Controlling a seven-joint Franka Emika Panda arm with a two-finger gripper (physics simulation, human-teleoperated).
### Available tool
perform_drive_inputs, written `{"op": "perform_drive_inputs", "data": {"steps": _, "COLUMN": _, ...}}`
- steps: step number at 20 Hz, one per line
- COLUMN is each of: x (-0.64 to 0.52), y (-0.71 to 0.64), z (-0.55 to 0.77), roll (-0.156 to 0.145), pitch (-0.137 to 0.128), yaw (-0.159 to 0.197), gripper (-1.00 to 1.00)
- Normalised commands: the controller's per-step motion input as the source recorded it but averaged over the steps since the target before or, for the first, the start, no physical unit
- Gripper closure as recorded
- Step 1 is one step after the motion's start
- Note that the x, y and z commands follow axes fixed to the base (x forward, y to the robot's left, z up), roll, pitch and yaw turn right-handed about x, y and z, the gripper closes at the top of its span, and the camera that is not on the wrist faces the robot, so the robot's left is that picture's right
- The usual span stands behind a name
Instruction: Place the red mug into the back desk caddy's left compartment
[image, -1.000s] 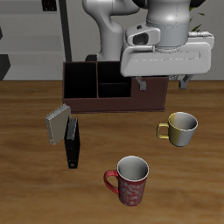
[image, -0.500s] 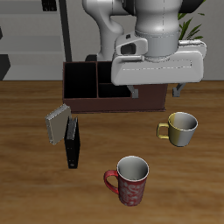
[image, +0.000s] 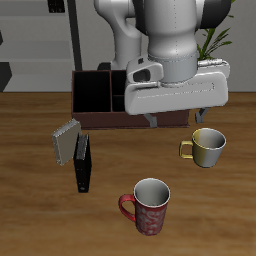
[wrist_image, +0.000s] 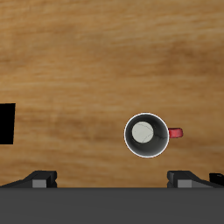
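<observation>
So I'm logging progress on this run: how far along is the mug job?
Early stage. Nothing is placed yet: the red mug stands upright near the table's front edge, untouched. In hand: the gripper hangs open and empty above the table in front of the back desk caddy; the wrist view shows the mug below it. Left: descend, grasp, carry it back and set it in the left compartment.

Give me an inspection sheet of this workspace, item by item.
Surface: wooden table, bare between items.
Job's things: red mug upright near the front edge, handle showing, nothing inside it; back desk caddy at the rear, partly hidden by the arm.
Clutter: yellowish mug upright; grey book leaning beside a black book.
Tool: tool above the table, holding nothing; fingers spread wide apart.
Cables: nothing seen.
Surroundings: plant behind the robot.
</observation>
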Motion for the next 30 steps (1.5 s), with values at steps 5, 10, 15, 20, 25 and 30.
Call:
{"op": "perform_drive_inputs", "data": {"steps": 5, "x": 0.02, "y": 0.02, "z": -0.22, "roll": -0.014, "pitch": -0.039, "yaw": -0.013, "gripper": -1.0}}
{"op": "perform_drive_inputs", "data": {"steps": 10, "x": -0.01, "y": 0.08, "z": -0.17, "roll": -0.031, "pitch": -0.03, "yaw": -0.011, "gripper": -1.0}}
{"op": "perform_drive_inputs", "data": {"steps": 15, "x": -0.01, "y": 0.1, "z": -0.18, "roll": -0.006, "pitch": -0.001, "yaw": -0.024, "gripper": -1.0}}
{"op": "perform_drive_inputs", "data": {"steps": 20, "x": 0.03, "y": -0.04, "z": -0.19, "roll": -0.021, "pitch": -0.003, "yaw": -0.009, "gripper": -1.0}}
{"op": "perform_drive_inputs", "data": {"steps": 25, "x": 0.03, "y": -0.03, "z": -0.16, "roll": 0.009, "pitch": -0.004, "yaw": 0.013, "gripper": -1.0}}
{"op": "perform_drive_inputs", "data": {"steps": 30, "x": -0.01, "y": -0.05, "z": -0.23, "roll": -0.005, "pitch": -0.011, "yaw": 0.018, "gripper": -1.0}}
